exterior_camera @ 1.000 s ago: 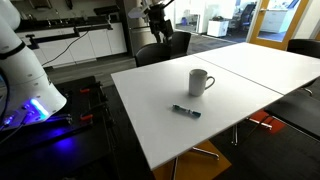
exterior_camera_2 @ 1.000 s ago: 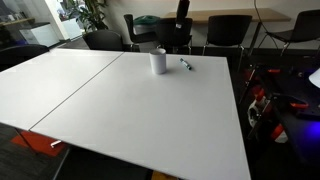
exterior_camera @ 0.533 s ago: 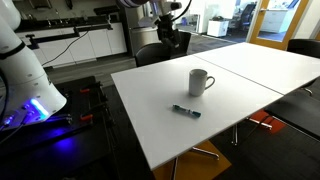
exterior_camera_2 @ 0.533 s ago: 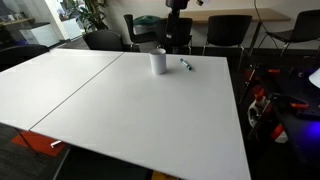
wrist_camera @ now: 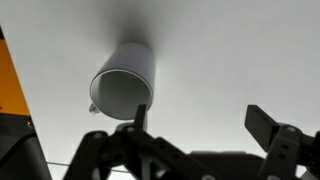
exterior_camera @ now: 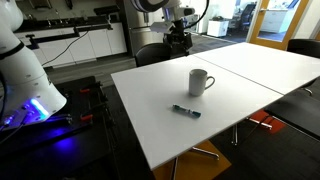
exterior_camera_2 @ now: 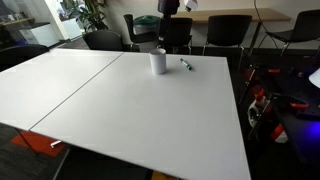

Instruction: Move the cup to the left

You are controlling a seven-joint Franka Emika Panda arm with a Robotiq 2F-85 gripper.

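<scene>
— Cup pos?
— I see the small white ceramic cup (exterior_camera: 200,82) upright mid white tabletop (exterior_camera: 150,120); slim dark blue marker pen (exterior_camera: 186,111) near, not touching. Gripper (wrist_camera: 197,112) high above, jaws wide.

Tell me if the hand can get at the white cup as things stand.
Probably yes. The hand hangs open above the table, apart from the cup, and nothing stands between them. The marker lies beside the cup, not in the way.
</scene>
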